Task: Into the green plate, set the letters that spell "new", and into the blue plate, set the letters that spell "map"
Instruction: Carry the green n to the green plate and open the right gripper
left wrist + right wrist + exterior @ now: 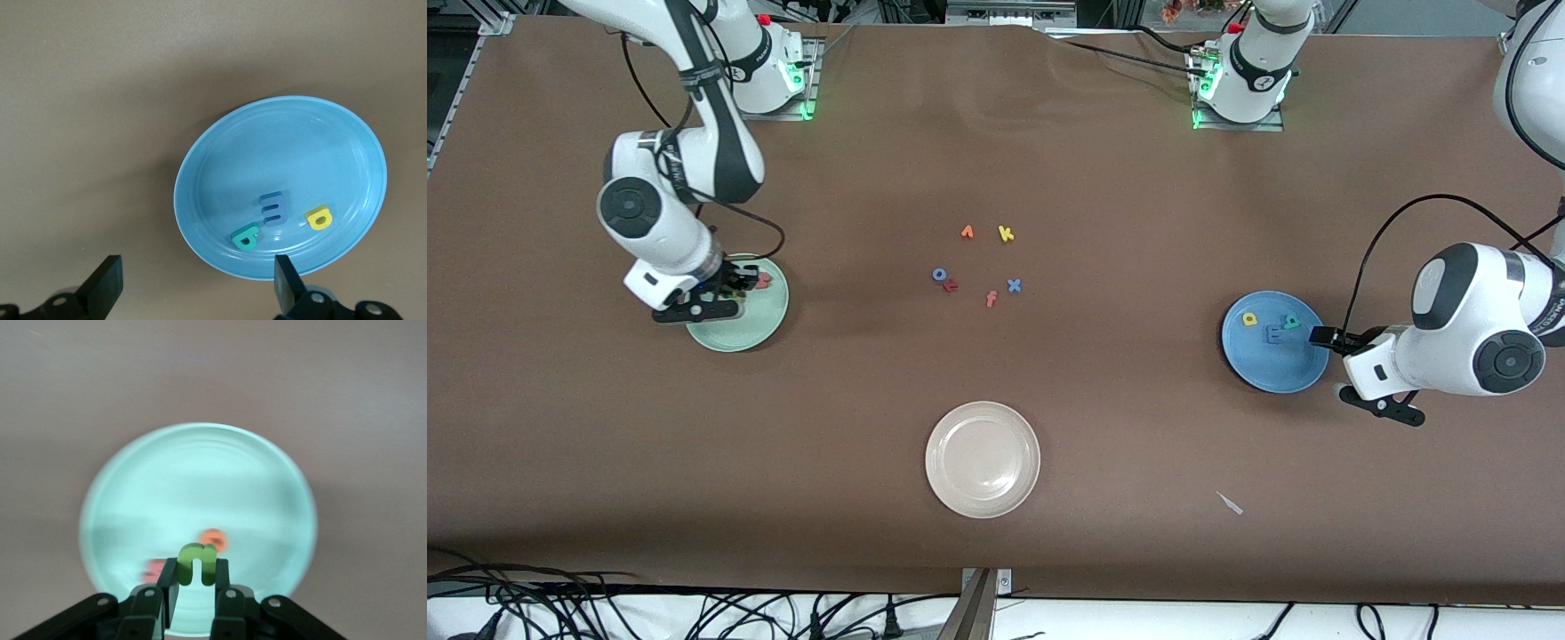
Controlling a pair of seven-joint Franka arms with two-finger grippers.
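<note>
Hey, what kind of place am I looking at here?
Most likely a robotics lab: two arms bolted to a brown-covered table, loose cables along its edge, and foam letters sorted into the green plate and blue plate.

Glossy white arms (671, 191) with black joint caps, black cables, green-lit bases (1236, 80)

We note a cream plate (983, 459) near the front; mid-bench, loose letters: yellow k (1006, 234), blue x (1014, 285), blue o (939, 275), salmon f (991, 299).
</note>
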